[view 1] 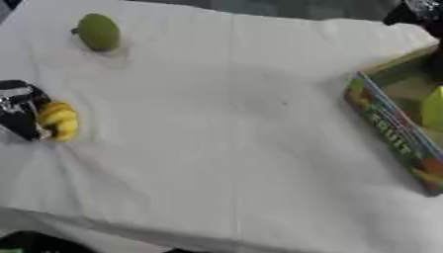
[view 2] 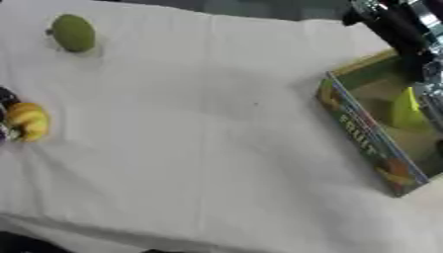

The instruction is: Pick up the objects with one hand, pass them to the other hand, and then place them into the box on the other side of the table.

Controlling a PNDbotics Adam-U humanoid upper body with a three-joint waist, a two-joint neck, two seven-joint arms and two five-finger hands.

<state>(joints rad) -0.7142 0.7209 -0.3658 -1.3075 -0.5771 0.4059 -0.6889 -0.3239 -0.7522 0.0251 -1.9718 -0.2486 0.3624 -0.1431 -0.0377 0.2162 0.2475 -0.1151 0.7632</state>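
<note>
The yellow fruit (view 1: 59, 121) (ridged, possibly a small banana bunch) is lying at the left edge of the white-covered desk (view 1: 225, 148), and the left hand (view 1: 22, 109) is sitting right against its left side. Whether the fingers are already curling round the fruit or only touching it cannot be told from either view. The step in hand appears to be the pick-up. To do it well, the fingers should be closing across the fruit's middle, not its tip, so it is not rolling away on the cloth, and part of the fruit should be staying exposed for the receiving hand.

A green fruit (view 1: 98, 31) is waiting near the far left corner, well apart. The box (view 2: 368, 138) is standing at the right edge, holding a yellow-green object (view 2: 405, 109). The right arm is hanging above it; the right hand's finger state cannot be told.
</note>
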